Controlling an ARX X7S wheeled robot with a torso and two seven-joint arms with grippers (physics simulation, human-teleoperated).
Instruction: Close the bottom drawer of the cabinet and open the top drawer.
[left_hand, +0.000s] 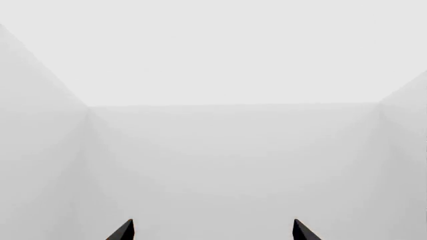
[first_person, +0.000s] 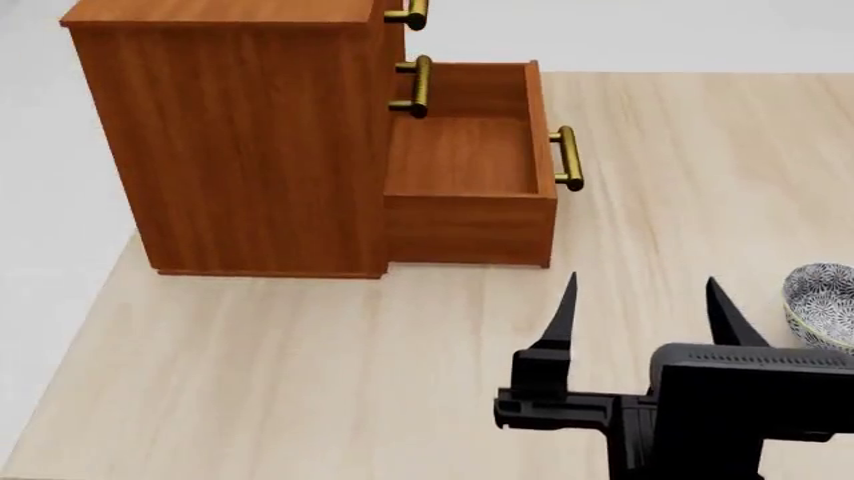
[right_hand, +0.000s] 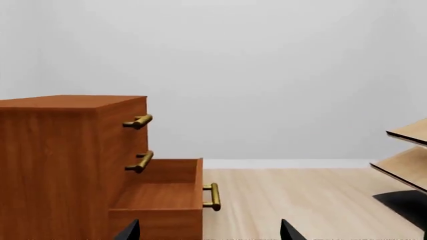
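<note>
With our right gripper (first_person: 638, 300) spread and empty just before the pulled-out bottom drawer (first_person: 470, 165) of the cabinet (first_person: 240, 140), we judge this rigid wooden box slides easily if pushed at its brass handle (first_person: 567, 158).

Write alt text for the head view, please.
The cabinet stands on a pale wooden table with its bottom drawer pulled open and empty. The open right gripper hovers in front of it, and a patterned bowl sits at the right edge.
</note>
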